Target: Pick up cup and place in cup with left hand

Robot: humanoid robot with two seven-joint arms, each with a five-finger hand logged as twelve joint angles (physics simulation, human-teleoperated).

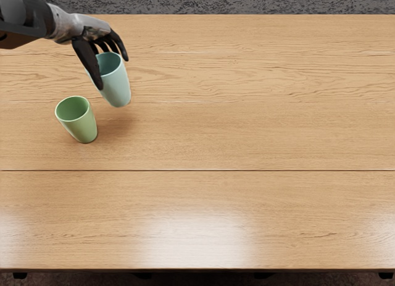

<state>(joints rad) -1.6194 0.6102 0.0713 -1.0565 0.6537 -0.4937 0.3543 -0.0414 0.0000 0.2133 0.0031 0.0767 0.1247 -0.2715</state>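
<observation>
Reaching in from the picture's left edge with the left arm (24, 17), up near the far side of the worktop (259, 138). Pinching the pale blue cup (116, 85) in the left hand (90, 31), between thumb and fingers. Running the dark thumb (89, 63) down along the cup's left outer wall, and bending the fingers (115, 40) over toward the far side of the rim. Turning the cup's mouth upward and appearing to hold the base off the wood — judging by the soft shadow falling below it.

Standing the green cup (86, 126) on the worktop, mouth up, nearer the front edge than the blue one and farther left. Leaving a narrow gap in the view between the green cup's rim and the blue cup's lower wall, near each other but apart.

Having the worktop's far edge running just beyond the hand, and meeting a grey speckled surface (247, 0) there. Offering the widest stretch of wood for moving to the right of both cups — and another broad stretch between the green cup and the front edge. Giving far less room in the view on the green cup's left, toward the picture's edge.
</observation>
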